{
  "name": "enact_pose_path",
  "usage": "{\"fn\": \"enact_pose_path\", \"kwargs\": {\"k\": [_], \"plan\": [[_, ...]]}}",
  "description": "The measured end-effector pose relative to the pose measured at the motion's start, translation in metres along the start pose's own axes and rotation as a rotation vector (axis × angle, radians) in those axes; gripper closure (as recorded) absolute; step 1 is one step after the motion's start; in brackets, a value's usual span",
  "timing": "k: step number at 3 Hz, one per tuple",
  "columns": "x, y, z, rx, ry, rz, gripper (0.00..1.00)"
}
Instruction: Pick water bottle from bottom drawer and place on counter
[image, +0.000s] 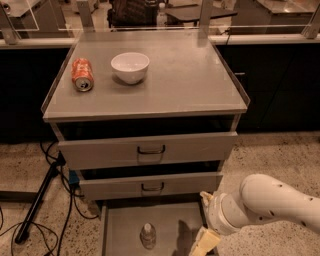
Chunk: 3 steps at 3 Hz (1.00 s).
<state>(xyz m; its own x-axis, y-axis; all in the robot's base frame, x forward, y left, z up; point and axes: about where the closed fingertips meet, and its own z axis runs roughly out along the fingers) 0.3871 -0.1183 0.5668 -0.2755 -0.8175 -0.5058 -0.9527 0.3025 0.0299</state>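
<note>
The water bottle (147, 236), small and clear with a pale cap, stands upright in the open bottom drawer (117, 230) at the lower edge of the camera view. My gripper (204, 243) hangs over the drawer's right part, to the right of the bottle and apart from it, at the end of the white arm (270, 202). The counter (185, 80) is the flat grey cabinet top above the drawers.
An orange soda can (82, 74) lies on its side on the counter's left, next to a white bowl (130, 67). Two shallower drawers with dark handles (151, 149) sit partly open above the bottom drawer. Cables and a black stand leg (37, 202) lie on the floor at left.
</note>
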Motion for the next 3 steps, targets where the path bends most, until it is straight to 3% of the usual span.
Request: {"fn": "enact_pose_path", "kwargs": {"k": [2,3], "plan": [[0.015,-0.004,0.044,-0.007,-0.027,-0.010,0.00],[0.030,-0.002,0.096,-0.058,-0.009,-0.016,0.00]]}}
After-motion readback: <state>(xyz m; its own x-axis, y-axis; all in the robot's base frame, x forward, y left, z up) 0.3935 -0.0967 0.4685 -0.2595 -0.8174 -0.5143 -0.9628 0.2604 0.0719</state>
